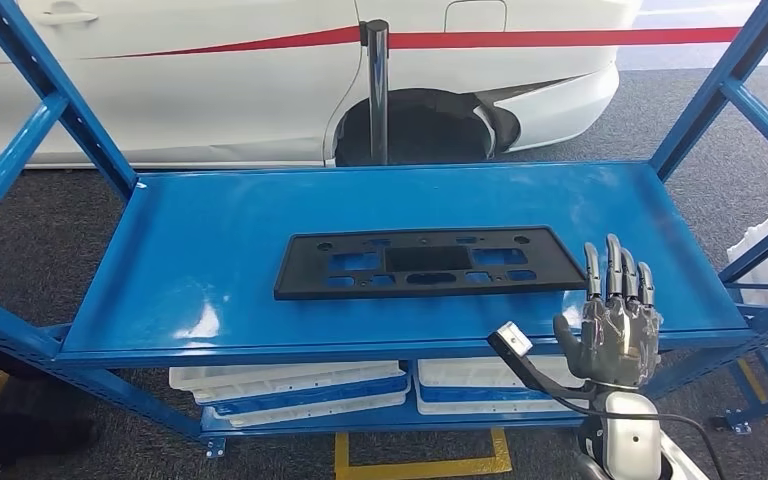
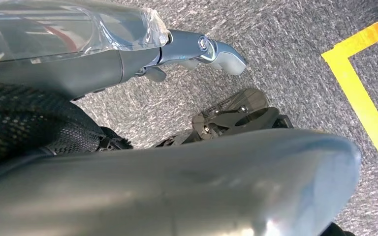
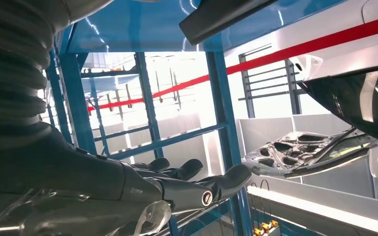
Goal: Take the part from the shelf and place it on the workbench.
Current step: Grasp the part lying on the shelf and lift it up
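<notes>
A: Where is the part sitting?

B: The flat black plastic plate with rectangular cut-outs (image 1: 428, 263) lies on the top deck of the blue metal shelf (image 1: 210, 250), about midway between the near and far edges and a little right of centre. Its long side runs left to right. In the right wrist view its dark edge (image 3: 221, 17) shows against the blue deck.

A: And the right hand?

B: The right hand (image 1: 612, 325) is raised at the near right of the deck, fingers straight, slightly apart and pointing away from the robot, holding nothing. Its fingertips are just beside the plate's right end; whether they touch it I cannot tell. The right wrist view shows the same fingers (image 3: 187, 169) stretched out and apart, with nothing between them.

A: The left hand?

B: The left hand (image 2: 197, 51) hangs over grey carpet beside a yellow floor stripe (image 2: 359, 88). Only part of it shows, so I cannot tell how its fingers lie.

A: Any containers?

B: On the lower shelf level there are shallow white plastic trays (image 1: 290, 385), stacked in two piles side by side, blue showing between the layers. What is in them is hidden under the top deck.

A: Behind the shelf?

B: A white car body behind a red barrier belt, and a black post (image 1: 378, 90) in front of its wheel arch.
</notes>
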You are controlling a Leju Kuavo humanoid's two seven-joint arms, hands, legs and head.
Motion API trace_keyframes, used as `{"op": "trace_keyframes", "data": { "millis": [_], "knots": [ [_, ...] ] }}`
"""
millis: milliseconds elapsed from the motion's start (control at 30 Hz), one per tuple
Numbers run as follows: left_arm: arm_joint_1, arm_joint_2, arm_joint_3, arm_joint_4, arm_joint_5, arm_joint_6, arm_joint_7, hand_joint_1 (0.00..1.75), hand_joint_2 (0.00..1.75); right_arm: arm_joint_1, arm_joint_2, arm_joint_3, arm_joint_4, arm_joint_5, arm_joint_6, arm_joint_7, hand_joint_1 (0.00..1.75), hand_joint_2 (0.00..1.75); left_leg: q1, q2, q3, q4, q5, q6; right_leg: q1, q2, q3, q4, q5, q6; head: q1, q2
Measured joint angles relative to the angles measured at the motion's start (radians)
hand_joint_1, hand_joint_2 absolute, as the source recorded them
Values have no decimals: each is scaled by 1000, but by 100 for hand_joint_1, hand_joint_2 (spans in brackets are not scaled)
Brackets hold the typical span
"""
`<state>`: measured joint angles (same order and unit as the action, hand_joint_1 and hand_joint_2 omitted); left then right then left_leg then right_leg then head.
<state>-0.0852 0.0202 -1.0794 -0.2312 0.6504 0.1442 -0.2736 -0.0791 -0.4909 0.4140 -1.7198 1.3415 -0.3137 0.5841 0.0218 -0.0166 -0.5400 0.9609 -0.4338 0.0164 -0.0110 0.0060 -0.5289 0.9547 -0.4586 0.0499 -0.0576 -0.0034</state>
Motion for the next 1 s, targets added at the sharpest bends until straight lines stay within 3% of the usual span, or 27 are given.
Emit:
{"op": "trace_keyframes", "data": {
  "millis": [200,467,1000],
  "knots": [
    [-1,0,-3,0,0,0,-1,0,0,-23,22,40,-12,28,40,-79,0,175,0,0,0,0,0,0,0,0,0,0,0,0,0,0],
    [-2,0,-7,0,0,-6,-3,0,0,-61,82,191,10,80,151,-160,0,175,1,0,0,0,0,0,1,0,0,0,0,0,0,0],
    [-8,0,-23,0,-12,-8,-1,0,0,-137,205,374,140,68,95,-205,0,175,1,0,-1,0,0,0,1,0,-1,0,0,0,0,0]
  ]
}}
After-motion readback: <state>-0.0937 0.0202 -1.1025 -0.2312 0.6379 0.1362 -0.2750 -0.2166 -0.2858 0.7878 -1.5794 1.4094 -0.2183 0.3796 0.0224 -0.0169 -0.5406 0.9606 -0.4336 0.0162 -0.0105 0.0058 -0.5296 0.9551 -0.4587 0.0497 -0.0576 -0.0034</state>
